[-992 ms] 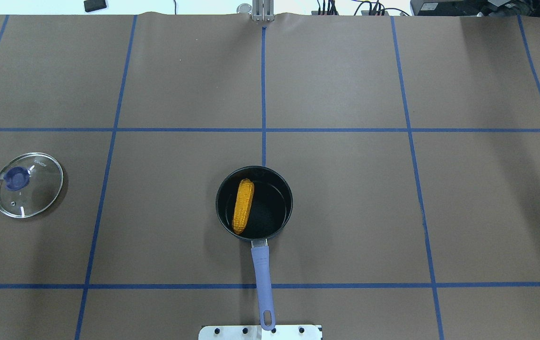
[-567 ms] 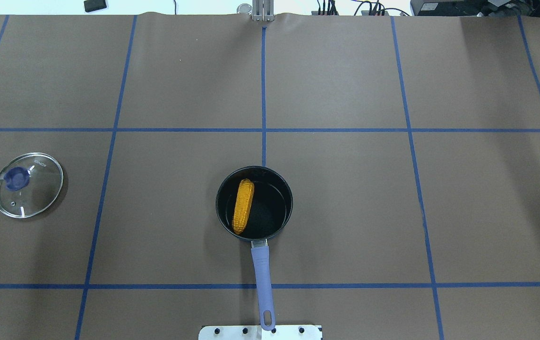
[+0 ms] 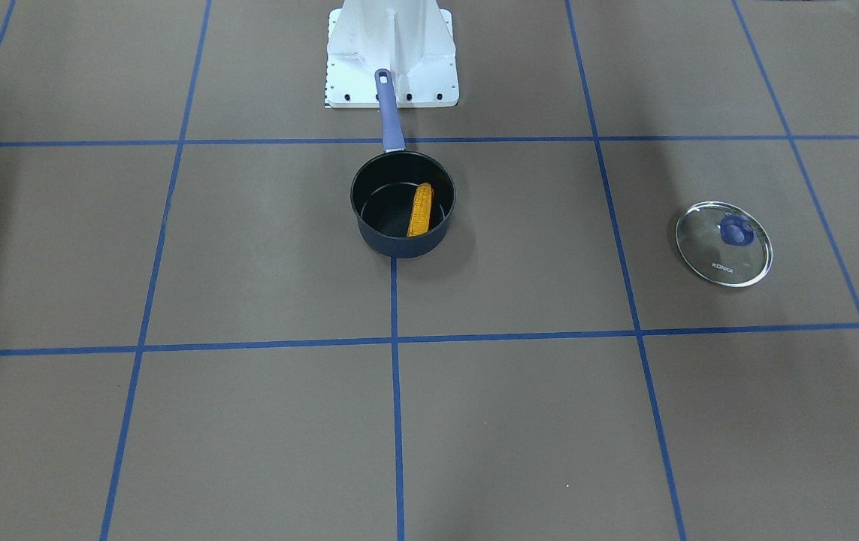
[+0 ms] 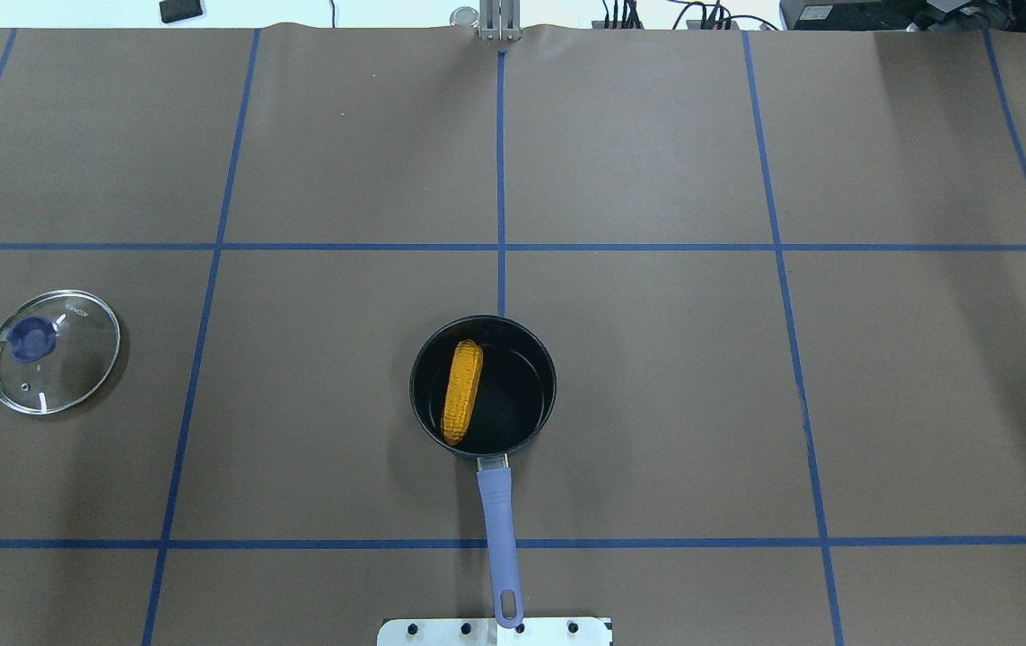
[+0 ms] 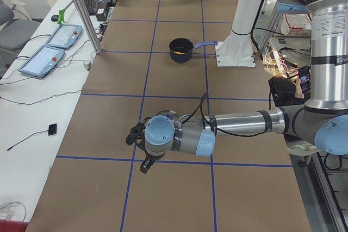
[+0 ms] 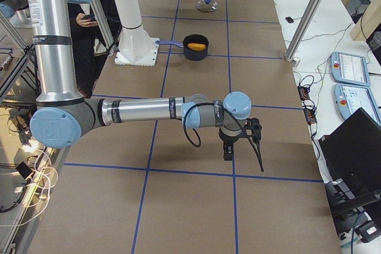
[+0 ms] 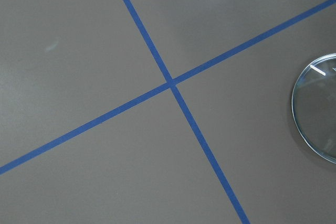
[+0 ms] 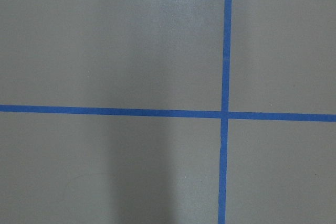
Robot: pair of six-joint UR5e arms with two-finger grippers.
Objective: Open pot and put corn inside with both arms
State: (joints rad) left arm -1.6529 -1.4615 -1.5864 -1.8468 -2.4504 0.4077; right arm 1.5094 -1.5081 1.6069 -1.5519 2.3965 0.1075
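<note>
The dark navy pot (image 4: pixel 550 363) stands open at the table's near centre, its purple-blue handle (image 4: pixel 498 516) pointing at the robot base. The yellow-orange corn (image 4: pixel 463 391) lies inside it, leaning on the left wall; it also shows in the front view (image 3: pixel 420 210). The glass lid (image 4: pixel 53 351) lies flat on the table far left, knob up. My left gripper (image 5: pixel 138 150) shows only in the exterior left view and my right gripper (image 6: pixel 241 141) only in the exterior right view. Both hang low over bare table far from the pot; I cannot tell if they are open or shut.
The white base mount (image 4: pixel 495 631) sits at the table's near edge, behind the handle's end. Blue tape lines grid the brown table cover. The lid's rim (image 7: pixel 317 111) shows at the right edge of the left wrist view. Control pendants (image 6: pixel 351 69) lie beyond the far edge.
</note>
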